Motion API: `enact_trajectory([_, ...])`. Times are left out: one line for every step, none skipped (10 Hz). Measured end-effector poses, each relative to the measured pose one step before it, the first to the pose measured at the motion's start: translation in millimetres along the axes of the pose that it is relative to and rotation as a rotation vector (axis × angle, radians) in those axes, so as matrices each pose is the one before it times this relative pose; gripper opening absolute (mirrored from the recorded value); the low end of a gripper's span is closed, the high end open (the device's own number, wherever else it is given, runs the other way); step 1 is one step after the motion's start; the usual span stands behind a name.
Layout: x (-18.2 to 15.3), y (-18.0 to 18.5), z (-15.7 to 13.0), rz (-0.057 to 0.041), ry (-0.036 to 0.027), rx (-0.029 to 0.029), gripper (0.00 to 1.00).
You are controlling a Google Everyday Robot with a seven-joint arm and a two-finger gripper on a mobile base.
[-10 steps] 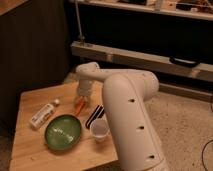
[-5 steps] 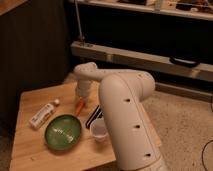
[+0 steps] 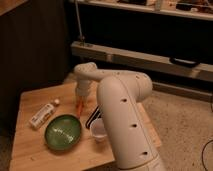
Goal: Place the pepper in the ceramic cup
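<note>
One small orange pepper (image 3: pixel 80 106) lies near the middle of the wooden counter (image 3: pixel 30 152). It is thin and pointy, a bit like a tiny carrot. The gripper (image 3: pixel 81 100) sits right on top of it, and its jaws are pinching the pepper's upper end. The ceramic cup (image 3: pixel 98 131) stands near, toward the front. A green plate (image 3: pixel 62 132) is beside the cup. A white bottle (image 3: pixel 42 115) lies farther left.
</note>
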Motion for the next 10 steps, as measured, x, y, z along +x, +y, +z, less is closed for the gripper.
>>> enact_trajectory([0.20, -1.27, -3.68, -0.00750, -0.00942, -0.00893, 0.13])
enact_trajectory([-0.02, -1.00, -8.59, -0.00864, -0.01846, -0.01067, 0.13])
enact_trajectory([0.53, -0.76, -13.51, -0.01201, -0.02638, -0.01498, 0.13])
enact_trajectory([1.30, 1.63, -20.65, -0.01713, -0.03284, -0.02046, 0.13])
enact_trajectory([3.13, 1.84, -28.77, -0.02217, -0.03745, -0.02459, 0.13])
enact_trajectory([2.34, 2.46, -25.29, -0.02134, -0.03254, -0.02204, 0.13])
enact_trajectory([2.97, 1.97, -19.92, -0.02051, -0.02539, -0.01716, 0.13])
enact_trajectory([5.49, 5.15, -31.38, -0.03857, -0.04066, -0.03039, 0.13])
enact_trajectory([4.44, 3.31, -21.53, -0.02940, -0.02771, -0.02408, 0.13])
enact_trajectory([6.69, 2.99, -22.50, -0.03282, -0.02788, -0.02741, 0.13])
